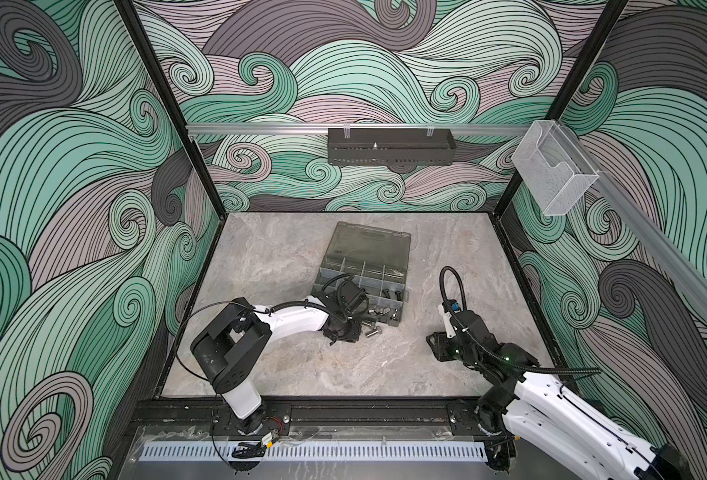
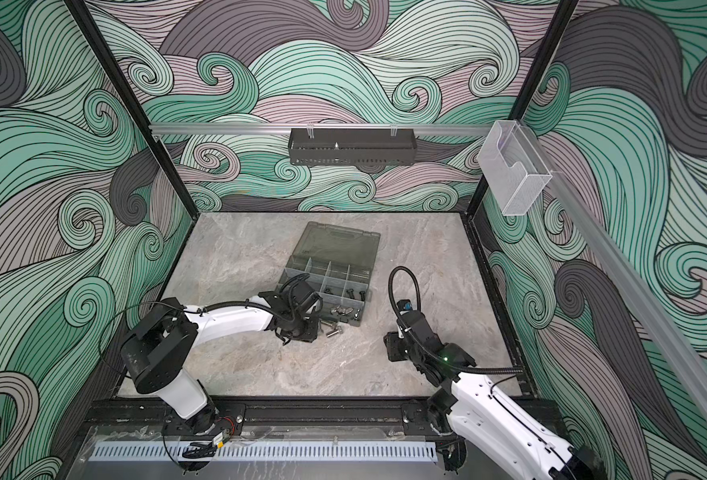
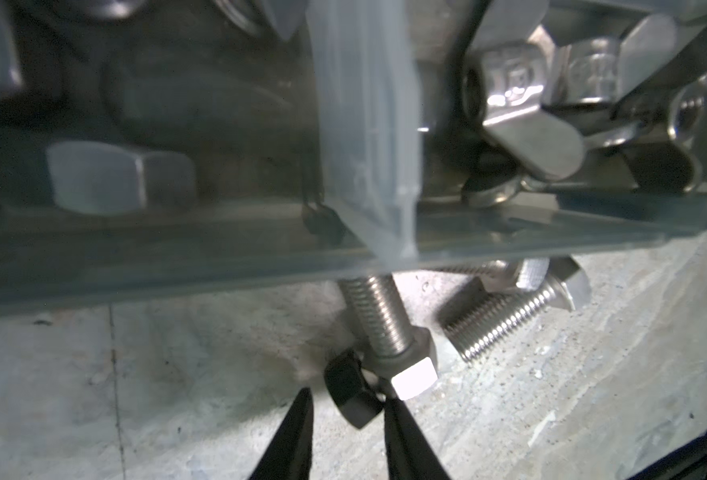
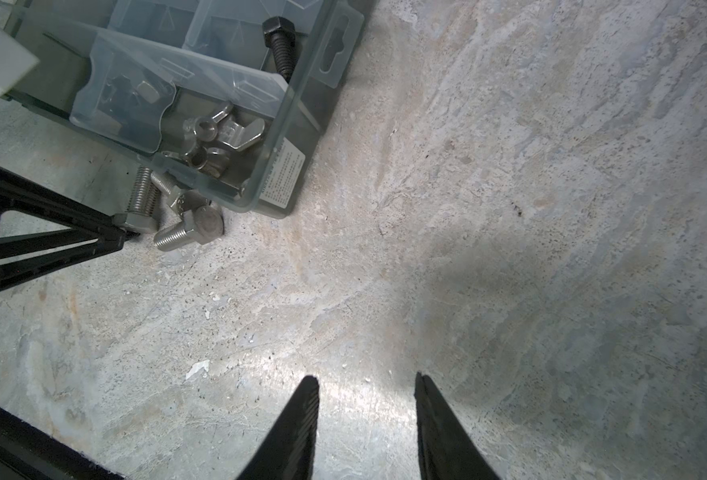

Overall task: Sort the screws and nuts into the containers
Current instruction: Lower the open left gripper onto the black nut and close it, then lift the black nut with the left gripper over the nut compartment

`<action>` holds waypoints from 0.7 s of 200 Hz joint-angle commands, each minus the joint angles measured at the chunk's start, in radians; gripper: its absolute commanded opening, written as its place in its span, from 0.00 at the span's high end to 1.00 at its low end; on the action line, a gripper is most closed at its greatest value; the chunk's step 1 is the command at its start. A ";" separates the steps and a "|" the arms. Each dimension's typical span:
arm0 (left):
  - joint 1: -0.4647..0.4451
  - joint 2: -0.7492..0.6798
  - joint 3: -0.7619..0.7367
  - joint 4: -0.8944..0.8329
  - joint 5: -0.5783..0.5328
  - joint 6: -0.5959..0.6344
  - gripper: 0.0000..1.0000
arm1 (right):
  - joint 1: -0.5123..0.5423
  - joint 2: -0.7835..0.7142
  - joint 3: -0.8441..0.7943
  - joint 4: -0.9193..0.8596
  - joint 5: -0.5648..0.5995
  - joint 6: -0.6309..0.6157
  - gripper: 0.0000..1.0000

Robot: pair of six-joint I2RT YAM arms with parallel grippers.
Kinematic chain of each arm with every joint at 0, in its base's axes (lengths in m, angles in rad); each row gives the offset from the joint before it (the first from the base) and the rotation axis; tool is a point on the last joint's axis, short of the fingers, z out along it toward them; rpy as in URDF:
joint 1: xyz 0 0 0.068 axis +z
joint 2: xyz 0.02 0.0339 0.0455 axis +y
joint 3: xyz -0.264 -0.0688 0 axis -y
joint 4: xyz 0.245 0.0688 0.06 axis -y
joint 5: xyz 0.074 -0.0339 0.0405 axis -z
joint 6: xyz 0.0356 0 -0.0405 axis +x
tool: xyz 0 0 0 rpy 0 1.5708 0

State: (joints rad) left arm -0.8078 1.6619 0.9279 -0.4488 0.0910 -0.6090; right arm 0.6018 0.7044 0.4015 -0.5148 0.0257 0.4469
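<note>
Left gripper (image 3: pixel 347 399) sits low at the table just off the near side of the case (image 1: pixel 370 245), jaws narrow, with a black nut (image 3: pixel 352 388) between the fingertips. One finger touches the nut and the other looks a hair off it, so I cannot tell whether the pinch is made. The nut lies on the table, outside any cell, dead ahead of the tips and pressed against the hex head of a silver screw (image 3: pixel 379 320).

That contact is the relation that counts. The screw's long axis runs away from the gripper, with its head at the fingers and its thread end at the case wall, roughly in line with the reach. The jaws therefore straddle the nut right beside the head. A lift, I judge, risks dragging the screw along.

Just right of it, two more silver screws (image 4: pixel 185 230) lie loose on the table against the case, at angles to each other. Farther right, inside the case, wing nuts (image 4: pixel 223 133) sit in the near right cell, and a black screw (image 4: pixel 281 45) lies in the cell beyond.

Right gripper (image 4: pixel 365 384) hangs well apart to the right over bare table, jaws spread, nothing in them. The left arm is plainly nearer the loose pieces.
</note>
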 commanded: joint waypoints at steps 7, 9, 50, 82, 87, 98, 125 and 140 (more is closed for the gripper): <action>-0.004 0.009 0.015 -0.031 -0.050 0.014 0.70 | -0.003 -0.011 -0.007 0.000 0.005 0.005 0.60; -0.004 0.008 0.015 -0.032 -0.053 0.014 0.70 | -0.002 -0.012 -0.007 0.001 0.005 0.005 0.60; -0.004 0.011 0.018 -0.042 -0.073 0.022 0.70 | -0.003 -0.018 -0.007 0.000 0.005 0.007 0.60; -0.004 0.031 0.038 -0.040 -0.078 0.019 0.70 | -0.003 -0.020 -0.008 -0.002 0.003 0.008 0.60; -0.004 0.033 0.039 -0.038 -0.079 0.019 0.70 | -0.003 -0.020 -0.008 -0.003 0.003 0.009 0.60; -0.004 0.039 0.043 -0.035 -0.079 0.018 0.70 | -0.004 -0.021 -0.007 -0.003 0.003 0.009 0.60; -0.004 0.058 0.052 -0.039 -0.082 0.028 0.75 | -0.004 -0.022 -0.009 -0.002 0.003 0.009 0.60; -0.004 0.064 0.055 -0.039 -0.083 0.031 0.78 | -0.004 -0.022 -0.009 -0.002 0.003 0.008 0.60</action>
State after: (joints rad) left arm -0.8078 1.7039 0.9543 -0.4664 0.0284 -0.5915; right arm 0.6018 0.6899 0.4015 -0.5152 0.0257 0.4496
